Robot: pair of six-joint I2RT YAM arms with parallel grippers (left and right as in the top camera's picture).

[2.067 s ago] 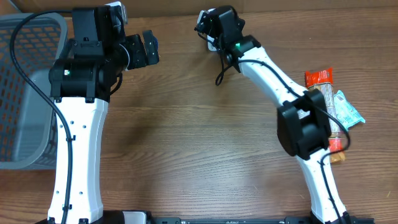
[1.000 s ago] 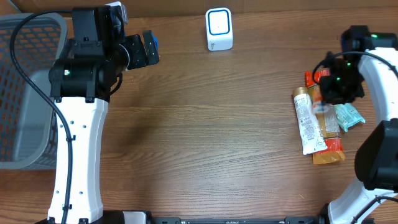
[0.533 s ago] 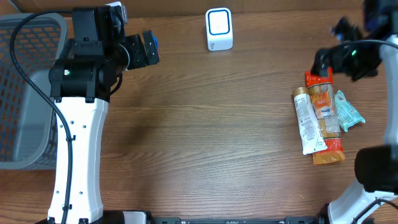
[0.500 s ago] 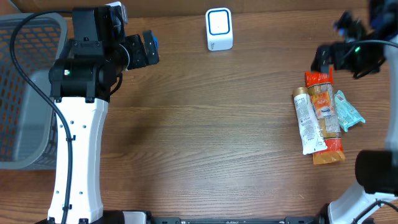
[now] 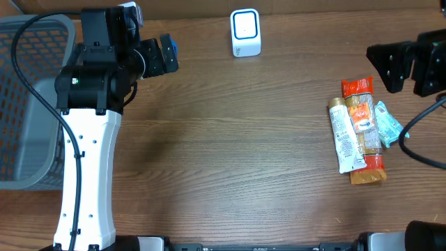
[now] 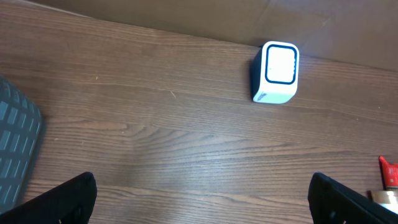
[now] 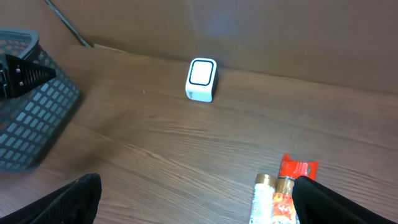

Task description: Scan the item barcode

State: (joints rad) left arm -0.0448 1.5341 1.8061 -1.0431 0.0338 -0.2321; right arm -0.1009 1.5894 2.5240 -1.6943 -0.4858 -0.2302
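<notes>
While the grey mesh basket sits at the desk's left edge, its inside hard to read, the orange and teal packets and a white tube lie touching near the right edge. A white, blue-rimmed scanner stands by the far edge of the brown wood. The left pincer and right pincer both gape wide, holding nothing.

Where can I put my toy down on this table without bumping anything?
The big bare stretch of table between the left arm and the white tube, in front of the scanner, is free. It is crowded at the right, where tube, orange packets and teal packet lie touching.
</notes>
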